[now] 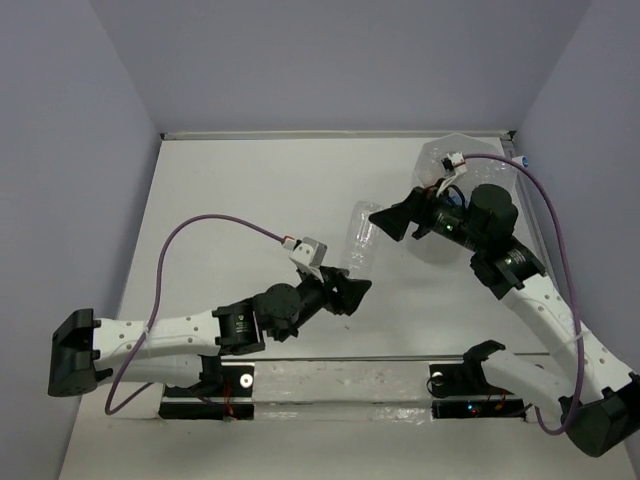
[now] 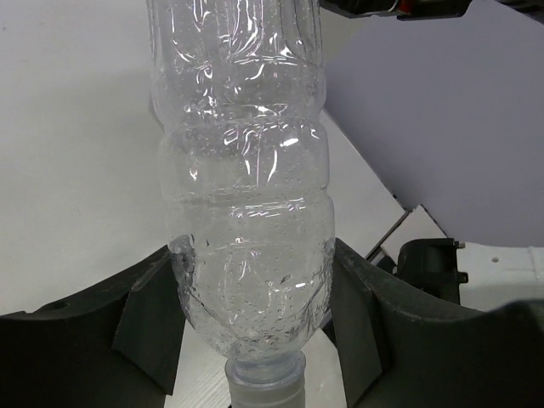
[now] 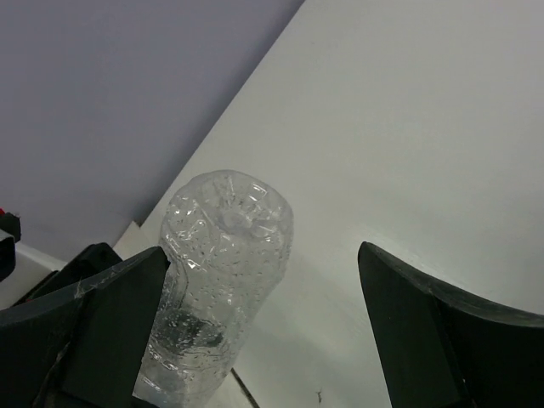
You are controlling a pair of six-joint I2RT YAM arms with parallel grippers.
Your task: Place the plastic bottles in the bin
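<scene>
Both fingers of my left gripper (image 2: 246, 327) are clamped on one clear bottle (image 2: 242, 195), low on its body just above the neck, with the cap end nearest the wrist. From there the long axis runs straight away from the hand. In the overhead view it slants from lower centre toward the upper right, base leading. That base points at my right gripper (image 1: 392, 222), whose jaws stand wide apart and hold nothing. In its wrist view the dimpled bottom sits by the finger at lower left, and I cannot be sure whether the two touch. Beyond the right wrist, at the upper right of the overhead frame, stands the bin (image 1: 445, 150), partly hidden by the arm. I judge the right arm much nearer the bin, so the coming move turns on that gripper closing across the base end.
</scene>
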